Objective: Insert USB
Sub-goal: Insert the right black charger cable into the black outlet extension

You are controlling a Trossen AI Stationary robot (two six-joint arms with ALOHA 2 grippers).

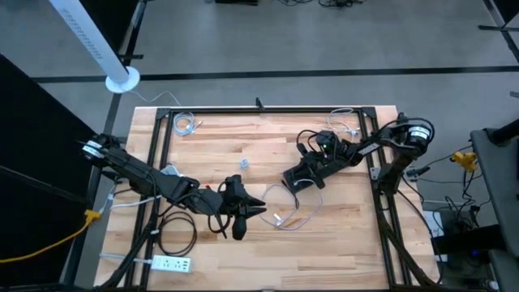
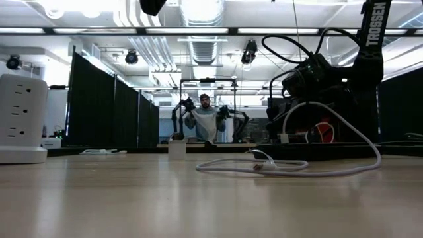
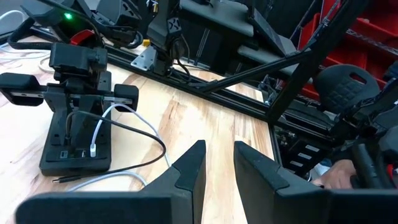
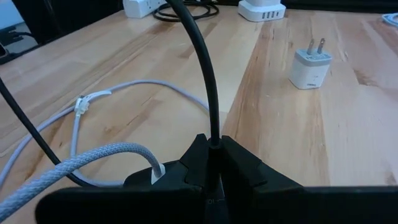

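1. White cable [image 1: 285, 212] plugged into black box at one end, rest on worktop [image 1: 340, 243], coiled just right of left hand [image 1: 253, 209]; adapter [image 1: 244, 163] alone beyond it.
2. Left hand part open, empty.
3. Right hand [image 1: 293, 180] clenched on black cord [image 4: 200, 68], just beyond cable.
4. Bare wood nearside of cable; frame rails [image 1: 268, 111] at edges.
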